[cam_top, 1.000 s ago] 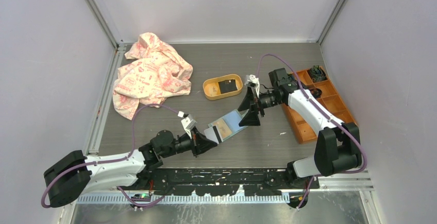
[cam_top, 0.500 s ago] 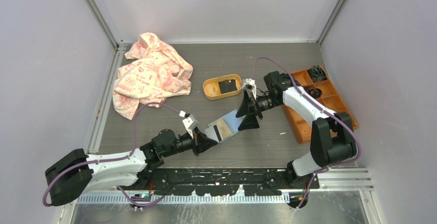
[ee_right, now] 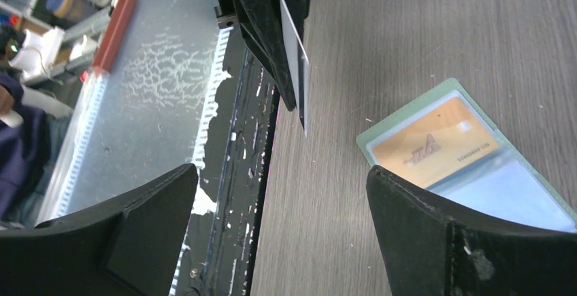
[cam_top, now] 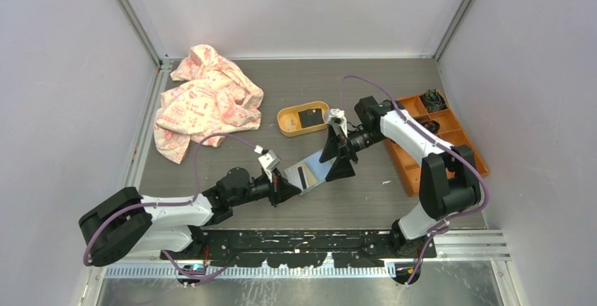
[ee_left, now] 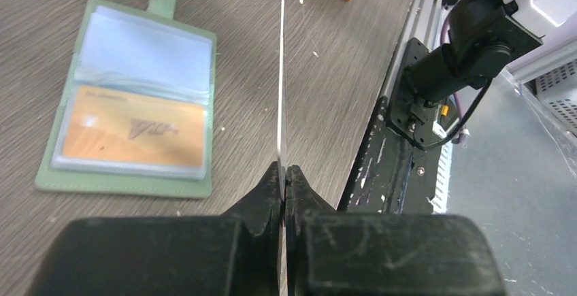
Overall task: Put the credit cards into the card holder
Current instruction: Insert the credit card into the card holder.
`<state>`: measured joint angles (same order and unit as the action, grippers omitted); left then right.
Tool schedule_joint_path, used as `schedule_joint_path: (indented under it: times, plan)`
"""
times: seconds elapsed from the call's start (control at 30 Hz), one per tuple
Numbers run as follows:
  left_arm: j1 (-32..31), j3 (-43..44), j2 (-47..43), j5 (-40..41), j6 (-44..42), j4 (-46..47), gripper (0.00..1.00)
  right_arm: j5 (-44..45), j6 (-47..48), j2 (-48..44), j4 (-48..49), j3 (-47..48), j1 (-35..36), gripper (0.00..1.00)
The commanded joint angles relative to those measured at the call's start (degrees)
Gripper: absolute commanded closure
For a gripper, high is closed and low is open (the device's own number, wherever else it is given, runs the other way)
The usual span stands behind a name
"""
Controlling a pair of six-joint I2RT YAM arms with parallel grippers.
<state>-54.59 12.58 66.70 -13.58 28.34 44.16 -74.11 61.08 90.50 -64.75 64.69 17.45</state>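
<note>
The sage-green card holder (ee_left: 129,187) lies open on the table, a beige-gold credit card (ee_left: 129,129) in one clear slot. My left gripper (ee_left: 282,173) is shut on a white credit card (ee_left: 281,85), held edge-up just right of the holder. From above, this card (cam_top: 300,176) appears to overlap the holder's near end (cam_top: 318,165). My right gripper (cam_top: 336,161) stands open at the holder's far end, nothing between its fingers (ee_right: 463,235). The right wrist view shows the holder (ee_right: 381,129) and the held card (ee_right: 297,64). A black credit card (cam_top: 310,117) lies in the yellow oval tray (cam_top: 285,124).
A pink patterned cloth (cam_top: 204,102) is bunched at the back left. An orange compartment box (cam_top: 440,141) stands along the right side, beside the right arm. The black base rail (cam_top: 310,239) runs along the table's near edge.
My left arm has moved slightly right with the white card, keeping it by the holder's near end. The right gripper has shifted slightly toward the table's near edge, still open.
</note>
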Motion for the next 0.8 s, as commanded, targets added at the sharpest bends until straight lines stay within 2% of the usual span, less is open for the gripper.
schedule_joint_path:
  times: [0.0, 0.07, 0.13, 0.3, 0.4, 0.7, 0.77]
  plan:
    - [0.4, 5.3, 4.1, -5.6, 0.2, 6.8, 1.00, 3.4, -8.9, -5.1, 10.3, -1.8, 3.4, 0.01]
    - [0.5, 6.5, 6.5, -7.5, 0.4, 7.9, 1.00, 6.8, -21.1, -7.5, 22.3, -5.0, 4.3, 0.01]
    - [0.6, 7.1, 8.6, -8.5, 1.0, 9.8, 1.00, 6.8, -28.1, -9.4, 29.4, -7.2, 4.5, 0.00]
    - [0.9, 7.8, 12.3, -9.5, 2.0, 13.2, 1.00, 4.5, -29.0, -10.1, 28.8, -6.5, 5.0, 0.01]
    - [1.1, 8.6, 13.8, -10.2, 2.6, 14.5, 1.00, 5.1, -30.2, -9.4, 29.6, -6.6, 6.4, 0.07]
    - [2.3, 8.5, 16.3, -11.0, 4.4, 17.9, 1.00, 3.2, -30.6, -6.7, 26.6, -4.3, 7.5, 0.66]
    - [2.6, 8.3, 16.7, -11.2, 4.9, 18.8, 1.00, 1.9, -30.1, -6.6, 25.8, -4.1, 7.5, 0.76]
